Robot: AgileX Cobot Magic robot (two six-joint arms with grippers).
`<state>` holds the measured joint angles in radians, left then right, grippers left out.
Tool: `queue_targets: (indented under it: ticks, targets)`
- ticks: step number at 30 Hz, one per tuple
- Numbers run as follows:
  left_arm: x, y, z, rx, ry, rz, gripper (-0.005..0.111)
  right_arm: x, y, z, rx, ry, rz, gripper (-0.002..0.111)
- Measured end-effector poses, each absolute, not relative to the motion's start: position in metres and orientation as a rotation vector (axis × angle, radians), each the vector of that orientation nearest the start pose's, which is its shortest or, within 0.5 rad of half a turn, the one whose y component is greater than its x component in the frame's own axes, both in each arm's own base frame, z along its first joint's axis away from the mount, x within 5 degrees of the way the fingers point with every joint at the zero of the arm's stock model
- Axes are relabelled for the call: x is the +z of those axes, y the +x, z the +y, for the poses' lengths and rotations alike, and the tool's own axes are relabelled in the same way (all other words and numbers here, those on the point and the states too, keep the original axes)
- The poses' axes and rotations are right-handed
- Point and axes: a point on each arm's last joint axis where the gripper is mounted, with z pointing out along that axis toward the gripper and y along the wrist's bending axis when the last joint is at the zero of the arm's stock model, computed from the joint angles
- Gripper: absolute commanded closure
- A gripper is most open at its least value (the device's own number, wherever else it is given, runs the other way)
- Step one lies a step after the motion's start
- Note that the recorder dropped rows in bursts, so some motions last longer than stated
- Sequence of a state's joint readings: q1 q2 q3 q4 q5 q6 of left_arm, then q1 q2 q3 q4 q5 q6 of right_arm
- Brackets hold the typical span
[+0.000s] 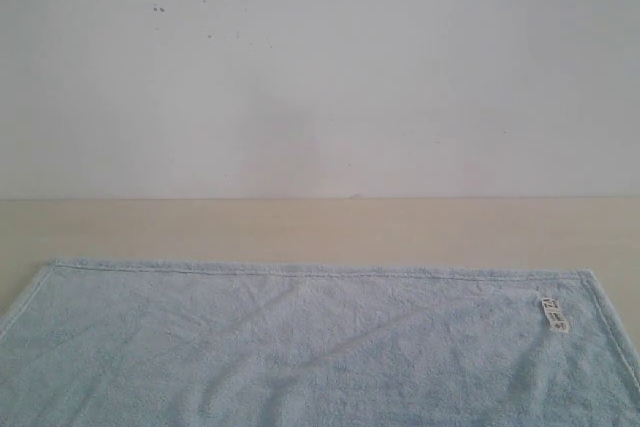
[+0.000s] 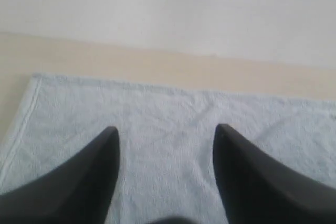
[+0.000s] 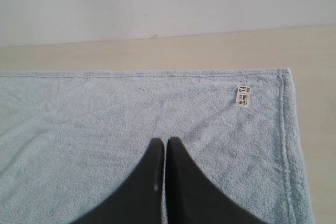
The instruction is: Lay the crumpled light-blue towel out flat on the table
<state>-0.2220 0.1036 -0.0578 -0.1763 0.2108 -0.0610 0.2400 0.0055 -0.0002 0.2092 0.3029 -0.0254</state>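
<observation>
Now towel (image 1: 300,347) flat on table (image 1: 300,227), left hand (image 2: 168,128) spread, right hand (image 3: 166,141) pressed together.

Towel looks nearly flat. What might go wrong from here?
The right gripper is shut over the towel; if it has caught pile, lifting may tug up a ridge. The left gripper hangs open above it; closing there could pinch a fold. Faint creases cross the middle, and the near edge is out of view.

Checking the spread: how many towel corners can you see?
2. On the towel: far left corner, far right corner beside the label. Near corners are out of frame.
</observation>
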Motion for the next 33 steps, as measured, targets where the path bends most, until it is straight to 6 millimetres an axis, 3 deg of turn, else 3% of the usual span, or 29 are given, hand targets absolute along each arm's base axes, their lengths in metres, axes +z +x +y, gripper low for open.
queue_targets:
  ticks: [3, 5, 12, 33]
  targets:
    - [0.2102, 0.0556, -0.0133, -0.350, 0.014, 1.549, 0.056, 0.1860, 0.0517, 0.0185, 0.353, -0.104, 1.798, 0.107]
    - [0.2120, 0.0551, -0.0129, -0.320, 0.041, 1.525, 0.056, 0.1860, 0.0517, 0.0185, 0.353, -0.104, 1.798, 0.107]
    - [0.2130, 0.0549, -0.0127, -0.231, 0.124, 1.505, 0.056, 0.1860, 0.0517, 0.0185, 0.353, -0.104, 1.798, 0.107]
    - [0.2132, 0.0548, -0.0127, -0.224, 0.130, 1.502, 0.056, 0.1860, 0.0517, 0.0185, 0.353, -0.104, 1.798, 0.107]
